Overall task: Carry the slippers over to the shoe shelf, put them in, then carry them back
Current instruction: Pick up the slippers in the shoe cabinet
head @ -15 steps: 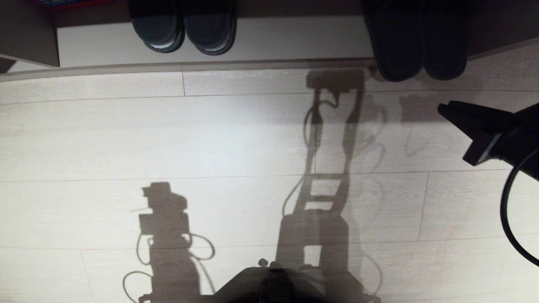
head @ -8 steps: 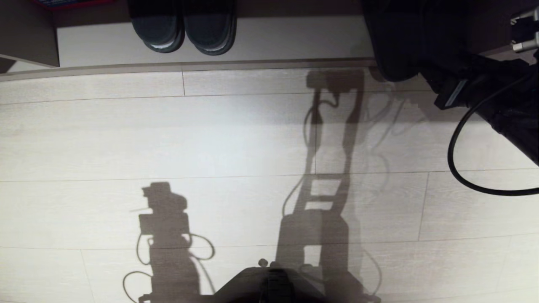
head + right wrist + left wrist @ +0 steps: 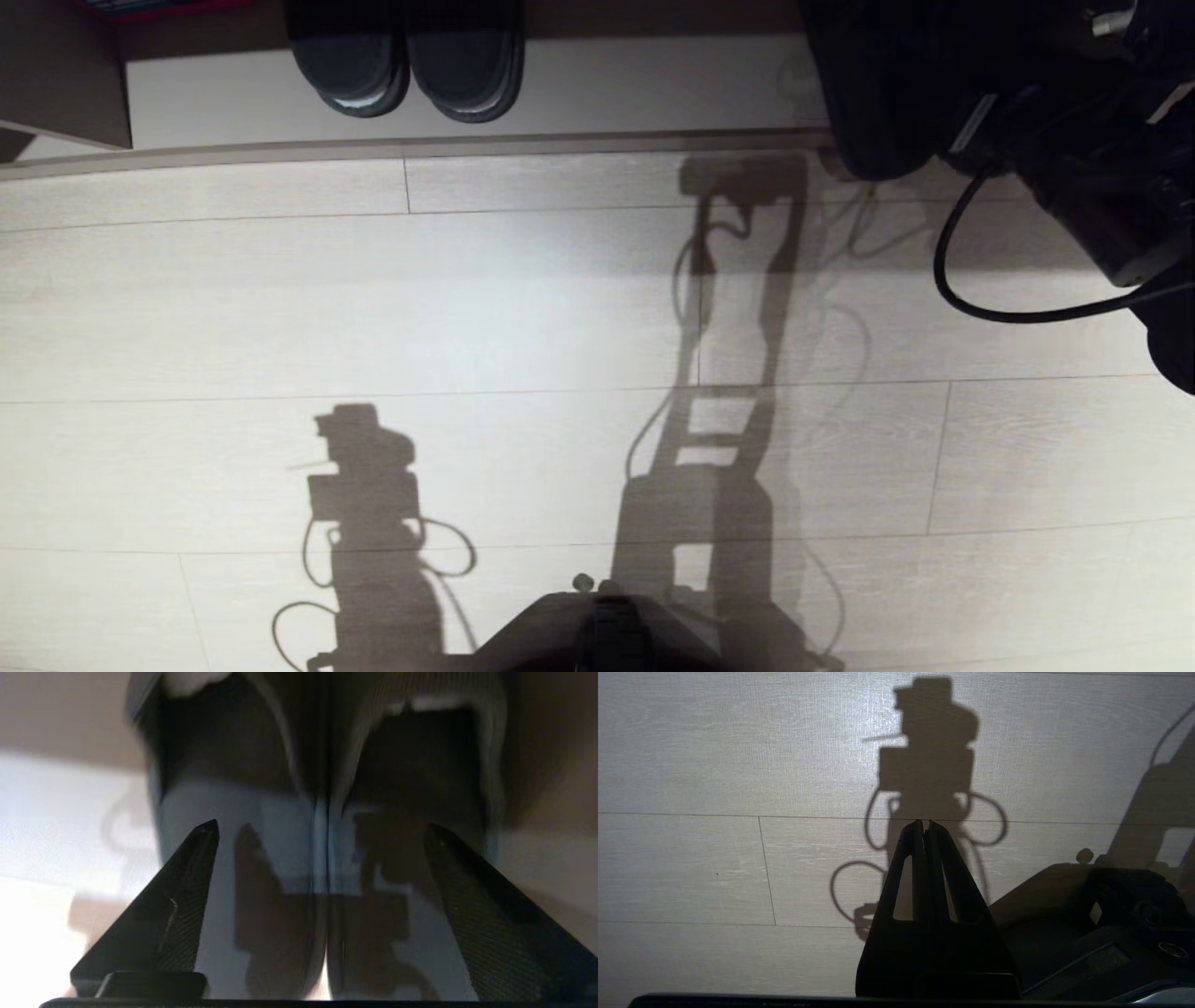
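The slippers (image 3: 327, 868) lie side by side, touching, on the shoe shelf (image 3: 597, 93) floor board at its right end, heels poking over the front edge toward the floor (image 3: 523, 308). The right gripper (image 3: 322, 833) hovers over them, jaws spread wide with one tip above each slipper, apparently gripping nothing. A second pair (image 3: 406, 56) sits well to the left. The left gripper (image 3: 924, 823) hangs over bare floor, jaws closed and empty.
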